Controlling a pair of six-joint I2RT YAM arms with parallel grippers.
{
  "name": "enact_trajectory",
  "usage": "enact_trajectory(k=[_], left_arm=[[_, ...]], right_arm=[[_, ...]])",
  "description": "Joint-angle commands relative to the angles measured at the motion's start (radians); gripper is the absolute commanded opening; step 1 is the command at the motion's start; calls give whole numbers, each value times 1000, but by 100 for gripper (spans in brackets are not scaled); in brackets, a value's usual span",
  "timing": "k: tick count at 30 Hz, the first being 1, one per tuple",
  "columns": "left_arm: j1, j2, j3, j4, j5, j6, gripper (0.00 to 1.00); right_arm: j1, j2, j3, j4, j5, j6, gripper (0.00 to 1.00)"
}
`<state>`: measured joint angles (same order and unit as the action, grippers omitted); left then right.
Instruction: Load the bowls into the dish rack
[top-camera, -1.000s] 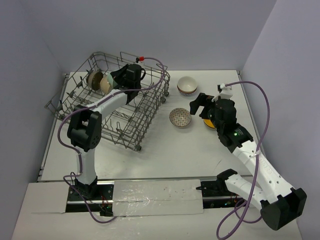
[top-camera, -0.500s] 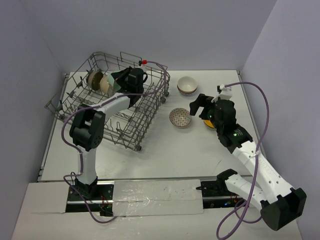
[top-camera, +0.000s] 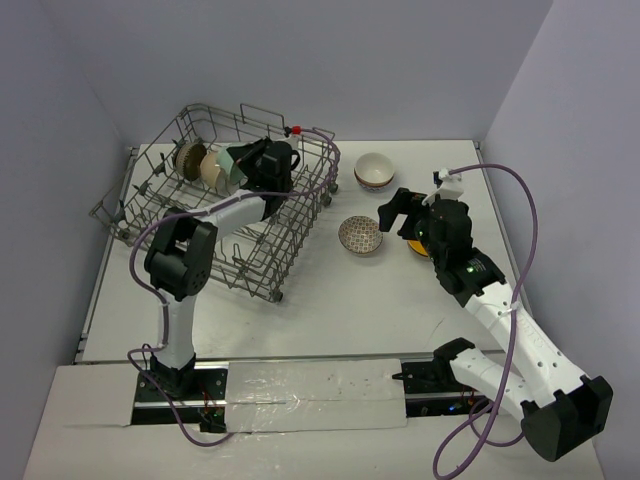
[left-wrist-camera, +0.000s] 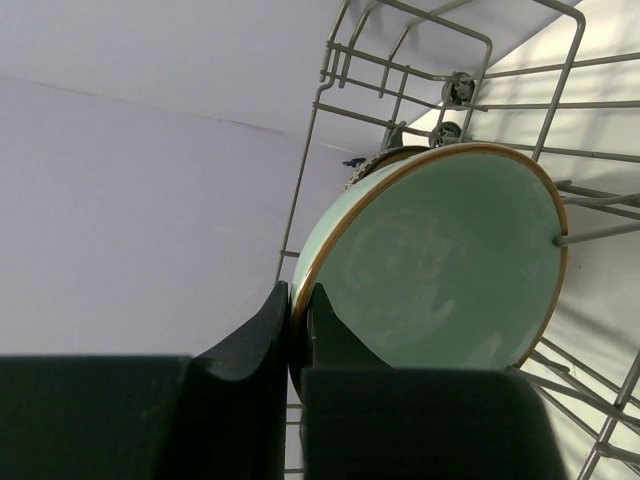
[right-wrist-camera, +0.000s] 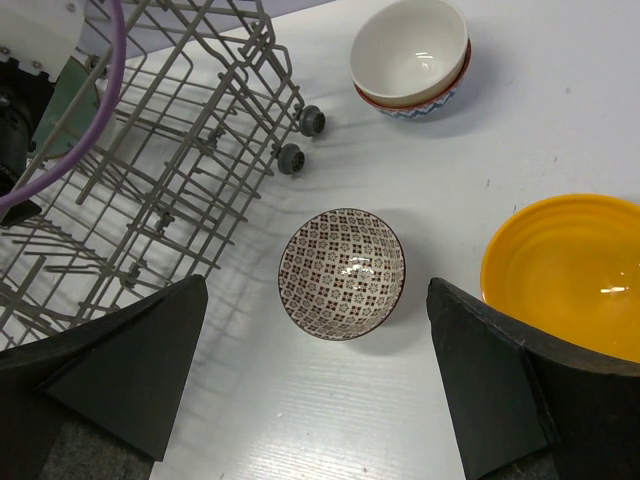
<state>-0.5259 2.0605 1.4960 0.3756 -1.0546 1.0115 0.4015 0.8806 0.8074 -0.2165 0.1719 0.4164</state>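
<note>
The grey wire dish rack (top-camera: 300, 215) stands at the back left. A brown bowl (top-camera: 186, 158) and a cream bowl (top-camera: 210, 166) stand on edge in it. My left gripper (top-camera: 246, 168) is inside the rack, shut on the rim of a pale green bowl (top-camera: 234, 166), held on edge among the tines; in the left wrist view the bowl (left-wrist-camera: 440, 260) takes up the middle of the frame and the gripper (left-wrist-camera: 298, 312) pinches its rim. My right gripper (top-camera: 405, 215) is open and empty above the table, between a patterned bowl (right-wrist-camera: 342, 272) and an orange bowl (right-wrist-camera: 570, 270).
A cream bowl stacked in a blue-patterned one (top-camera: 374, 170) sits at the back, right of the rack; it also shows in the right wrist view (right-wrist-camera: 410, 50). The rack's wheeled corner (right-wrist-camera: 300, 140) is close to the patterned bowl (top-camera: 360, 235). Walls close in at back and sides.
My left wrist has shifted slightly right and toward me inside the rack, turning the green bowl with it. The right arm has not moved.
</note>
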Motion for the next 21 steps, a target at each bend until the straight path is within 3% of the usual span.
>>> enact_trajectory(k=[1,6,12,21], left_arm=[[-11,16,9,45,-19,1,2],[-14,20,7,37,-22,-7,12],[-22,24,4,14,-22,-31,32],[-22,33,33,-92,2,-129,44]], right_arm=[[2,-19,-7,51,5,-11,98],[2,-20,-13,54,5,-11,98],[0,-14,-13,57,-3,-8,98],[2,-15,-14,57,-12,-7,98]])
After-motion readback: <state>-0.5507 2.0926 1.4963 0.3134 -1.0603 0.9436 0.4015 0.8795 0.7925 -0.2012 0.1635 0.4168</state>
